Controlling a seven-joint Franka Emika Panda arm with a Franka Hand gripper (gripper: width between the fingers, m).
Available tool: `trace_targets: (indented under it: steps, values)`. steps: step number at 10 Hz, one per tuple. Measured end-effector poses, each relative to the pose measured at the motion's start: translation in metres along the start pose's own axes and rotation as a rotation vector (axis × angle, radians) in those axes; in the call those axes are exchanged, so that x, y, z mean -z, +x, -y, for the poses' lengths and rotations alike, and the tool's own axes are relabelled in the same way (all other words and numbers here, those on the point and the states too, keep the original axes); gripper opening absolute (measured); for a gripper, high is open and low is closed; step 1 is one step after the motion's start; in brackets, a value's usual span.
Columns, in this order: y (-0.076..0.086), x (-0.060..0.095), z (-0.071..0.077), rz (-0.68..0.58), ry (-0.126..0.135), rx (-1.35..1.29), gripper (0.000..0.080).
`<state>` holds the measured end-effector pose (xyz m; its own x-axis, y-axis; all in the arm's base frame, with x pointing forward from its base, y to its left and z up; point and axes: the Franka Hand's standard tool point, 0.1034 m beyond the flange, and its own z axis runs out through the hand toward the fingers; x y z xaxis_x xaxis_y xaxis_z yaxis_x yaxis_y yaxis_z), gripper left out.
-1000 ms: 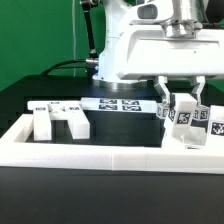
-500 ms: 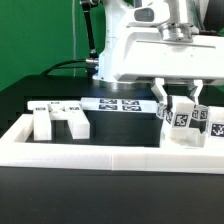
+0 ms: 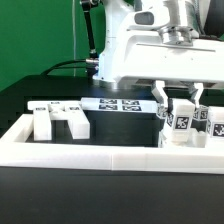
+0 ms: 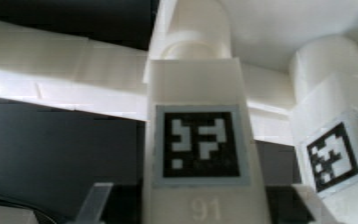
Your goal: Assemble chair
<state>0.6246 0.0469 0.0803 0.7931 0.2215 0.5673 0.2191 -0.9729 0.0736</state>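
Note:
My gripper (image 3: 181, 106) hangs at the exterior view's right, its two fingers on either side of an upright white chair leg (image 3: 181, 124) with a black-and-white tag. In the wrist view that leg (image 4: 201, 110) fills the middle, tag facing the camera. The gripper (image 4: 197, 200) is shut on its near end, and one grey finger (image 4: 101, 198) shows at each side. The leg's far end meets a broad white chair part (image 4: 87, 70). A second tagged white piece (image 4: 336, 140) stands close beside it, also visible in the exterior view (image 3: 215, 128).
One white chair part with two blocky prongs sits at the exterior view's left. The marker board (image 3: 115, 104) lies to the right of it. A long white border rail (image 3: 110, 160) runs along the front and up the left side. The arm's white body (image 3: 150, 50) looms above.
The gripper and the held leg have turned a little and dipped slightly. The leg stands straighter now. The chair part under the leg and the second tagged piece have shifted a little too.

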Motion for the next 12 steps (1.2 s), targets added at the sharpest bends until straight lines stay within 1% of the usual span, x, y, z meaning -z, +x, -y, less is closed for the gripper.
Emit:
trace_targets:
  steps: [1,2,3,4,5,9,11,12]
  values:
    - [-0.002,-0.001,0.0,0.008,0.003,0.0,0.0304]
    - [-0.002,-0.001,0.0,0.008,0.003,0.0,0.0503]
    - [-0.002,-0.001,0.0,0.011,0.003,0.001,0.0503]
    - [-0.001,0.0,-0.005,0.023,0.004,0.003,0.0618]
    - [0.002,0.002,-0.007,0.022,0.002,0.001,0.064]
    - [0.011,0.011,-0.015,0.022,-0.002,-0.001,0.0649]
    - [0.015,0.015,-0.018,0.028,0.0,-0.003,0.0649]
    - [0.015,0.015,-0.018,0.041,0.005,-0.005,0.0649]
